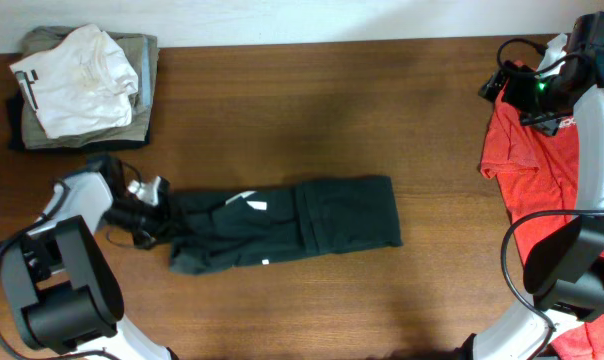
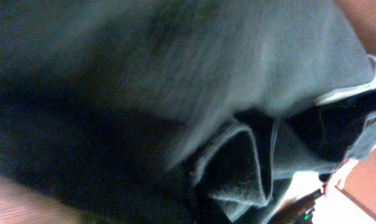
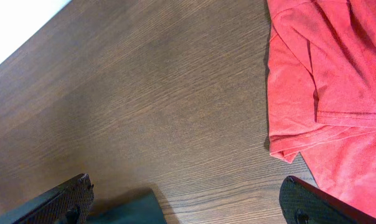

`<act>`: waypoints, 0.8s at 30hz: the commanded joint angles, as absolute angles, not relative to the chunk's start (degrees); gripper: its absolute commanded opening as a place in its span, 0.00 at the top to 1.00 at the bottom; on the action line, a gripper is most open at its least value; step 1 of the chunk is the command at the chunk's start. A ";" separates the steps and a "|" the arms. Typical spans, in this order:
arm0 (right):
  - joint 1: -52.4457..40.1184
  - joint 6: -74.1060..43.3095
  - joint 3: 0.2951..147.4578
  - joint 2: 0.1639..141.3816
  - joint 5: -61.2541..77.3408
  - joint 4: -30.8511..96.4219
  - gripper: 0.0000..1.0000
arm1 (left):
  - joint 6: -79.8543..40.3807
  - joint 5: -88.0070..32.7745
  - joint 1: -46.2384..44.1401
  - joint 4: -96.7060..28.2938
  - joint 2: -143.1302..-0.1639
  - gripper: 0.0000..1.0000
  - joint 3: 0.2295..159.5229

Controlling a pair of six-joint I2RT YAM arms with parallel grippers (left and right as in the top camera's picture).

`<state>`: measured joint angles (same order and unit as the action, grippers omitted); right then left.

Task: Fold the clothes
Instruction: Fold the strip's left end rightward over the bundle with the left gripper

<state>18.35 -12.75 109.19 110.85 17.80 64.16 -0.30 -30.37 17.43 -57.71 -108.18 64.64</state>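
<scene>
Left end effector [image 1: 148,206] clamped on bunched end of black top [image 1: 322,225]; thin layers may slip, undoing fold. Right end effector [image 3: 188,205] spread wide, far from top.

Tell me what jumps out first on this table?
A long dark top lies folded mid-table, the left gripper shut on its left end. A bright red shirt lies at the right edge, and folded white and khaki clothes sit in the far left corner.
</scene>
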 commanded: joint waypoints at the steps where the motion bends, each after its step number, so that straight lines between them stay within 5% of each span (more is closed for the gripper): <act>1: 18.44 -12.01 109.69 110.39 17.28 64.12 0.01 | -3.18 -19.92 18.33 -65.67 -108.20 0.99 78.15; 12: 18.44 -12.01 109.67 110.39 17.28 64.12 0.01 | -6.22 -12.21 16.34 -83.20 -108.18 0.99 106.32; 24: 18.44 -12.01 109.69 110.39 17.28 64.12 0.01 | -6.24 -12.43 -9.37 -80.90 -108.03 0.99 101.89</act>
<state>18.35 -12.01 109.19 110.85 17.78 64.12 -5.67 -12.12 -5.48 -82.78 -108.64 105.69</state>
